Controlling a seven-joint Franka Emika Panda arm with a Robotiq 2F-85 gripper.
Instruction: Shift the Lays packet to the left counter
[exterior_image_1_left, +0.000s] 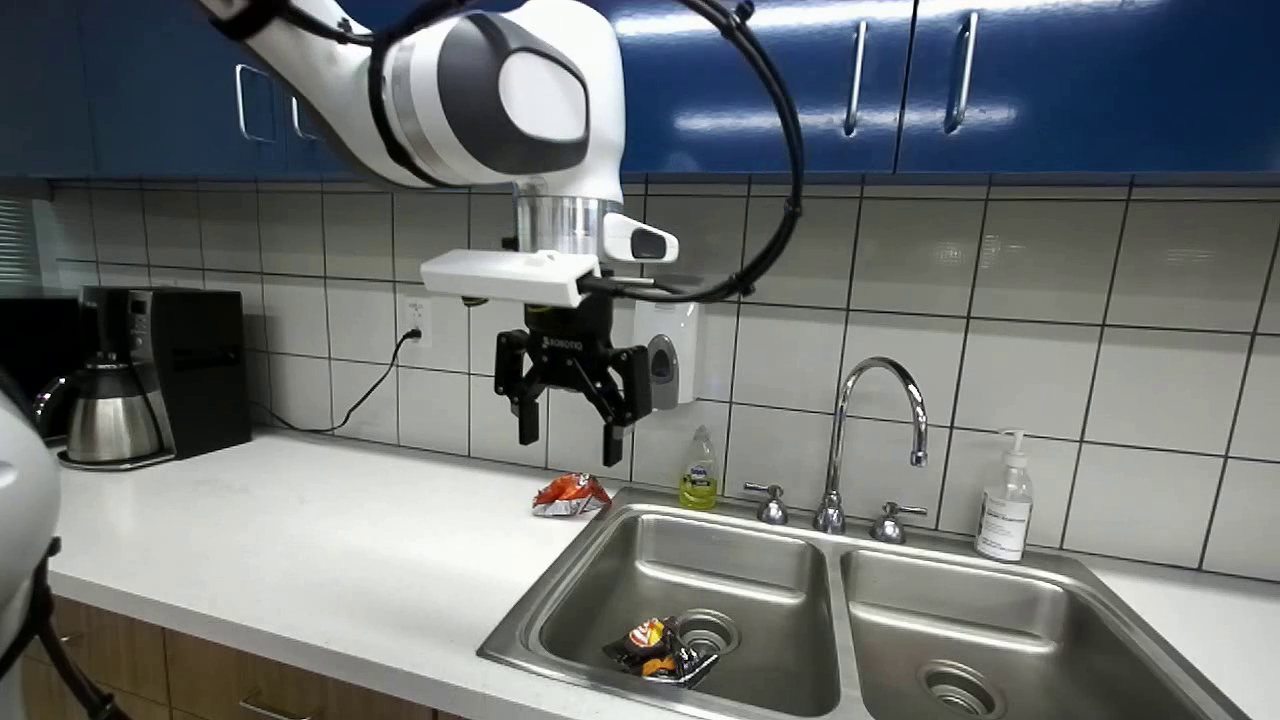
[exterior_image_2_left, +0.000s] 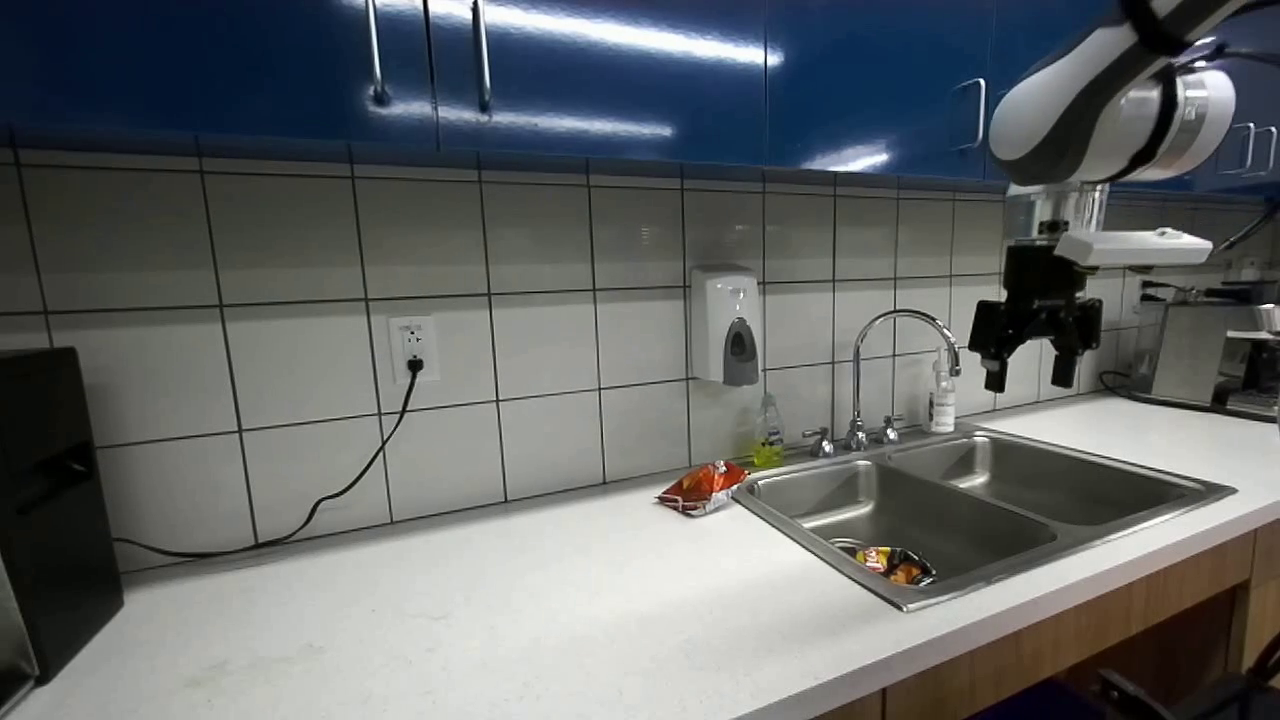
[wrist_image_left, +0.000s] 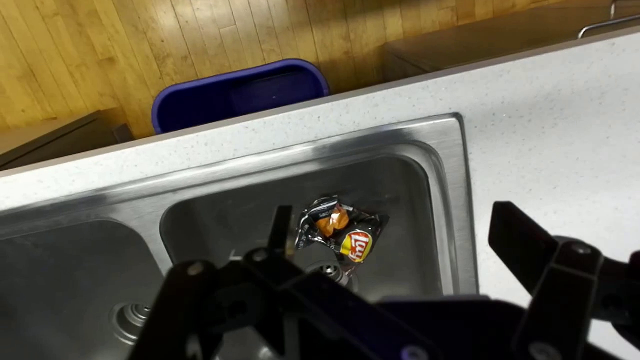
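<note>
The Lays packet is black and crumpled, with a red-yellow logo and an orange patch. It lies in the sink basin nearest the counter, by the drain, in both exterior views (exterior_image_1_left: 660, 655) (exterior_image_2_left: 890, 565) and the wrist view (wrist_image_left: 357, 245). My gripper (exterior_image_1_left: 570, 440) is open and empty, fingers down, high above the sink area and well apart from the packet. It also shows in an exterior view (exterior_image_2_left: 1029, 380) and the wrist view (wrist_image_left: 394, 222), with fingers spread wide. The white left counter (exterior_image_1_left: 300, 540) also shows in an exterior view (exterior_image_2_left: 480, 610) and the wrist view (wrist_image_left: 555, 145).
A red-orange packet (exterior_image_1_left: 571, 495) lies on the counter beside the steel sink (exterior_image_1_left: 835, 620). A green-yellow soap bottle (exterior_image_1_left: 699, 475), faucet (exterior_image_1_left: 835, 440) and pump bottle (exterior_image_1_left: 1006, 505) stand behind the sink. A coffee maker (exterior_image_1_left: 190, 360) stands at the left. Blue cabinets (exterior_image_1_left: 1080, 90) hang above.
</note>
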